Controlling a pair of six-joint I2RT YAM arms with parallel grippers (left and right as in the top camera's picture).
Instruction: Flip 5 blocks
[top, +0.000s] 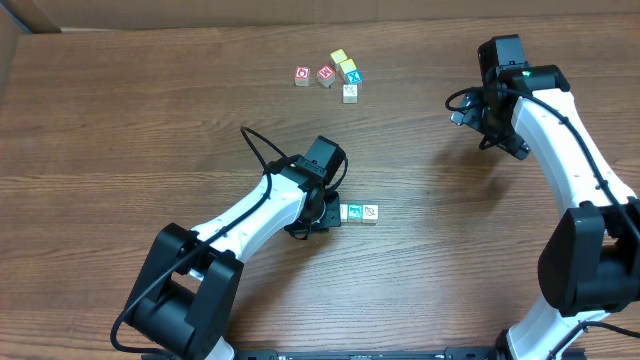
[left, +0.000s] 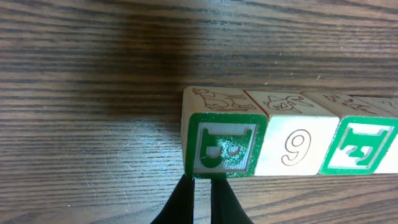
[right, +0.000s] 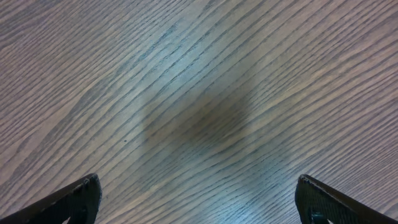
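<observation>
A short row of blocks lies mid-table. In the left wrist view it shows a green-framed B block (left: 224, 148), a pale block with a 9 (left: 295, 144) and a green-framed E block (left: 360, 149). My left gripper (left: 204, 182) is shut, its two black fingertips pressed together against the B block's lower edge, with nothing between them. From overhead the left gripper (top: 333, 212) sits just left of the row (top: 361, 213). Several more blocks (top: 340, 74) are clustered at the far side. My right gripper (right: 199, 202) hangs open over bare wood; overhead it is the right gripper (top: 488, 128) at far right.
The table is brown wood grain (top: 120, 130). A black cable (top: 258, 150) loops off the left arm. Both arm bases stand at the near edge. The far cluster lies well away from either gripper.
</observation>
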